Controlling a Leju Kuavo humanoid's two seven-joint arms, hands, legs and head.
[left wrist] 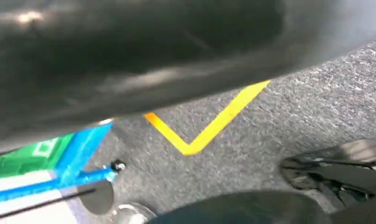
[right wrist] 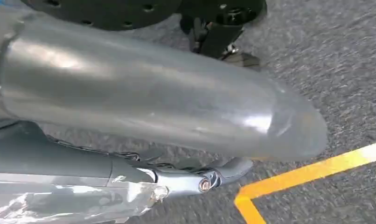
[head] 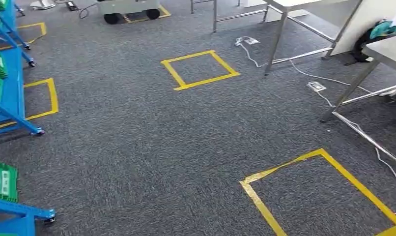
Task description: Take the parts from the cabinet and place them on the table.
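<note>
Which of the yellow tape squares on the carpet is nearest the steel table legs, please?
The middle tape square, complete and unoccupied; its right corner lies closest to the steel table leg.

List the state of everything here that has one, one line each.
Blue wheeled metal cabinet: standing, green plastic bins on its shelves.
White power strip: lying on the carpet, cable attached.
Steel-legged table: upright.
Near yellow tape square: stuck down, corner wrinkled.
Right hand: above the carpet, grip unclear.

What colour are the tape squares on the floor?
Yellow. The tape squares show best in the head view, on the grey carpet.
</note>
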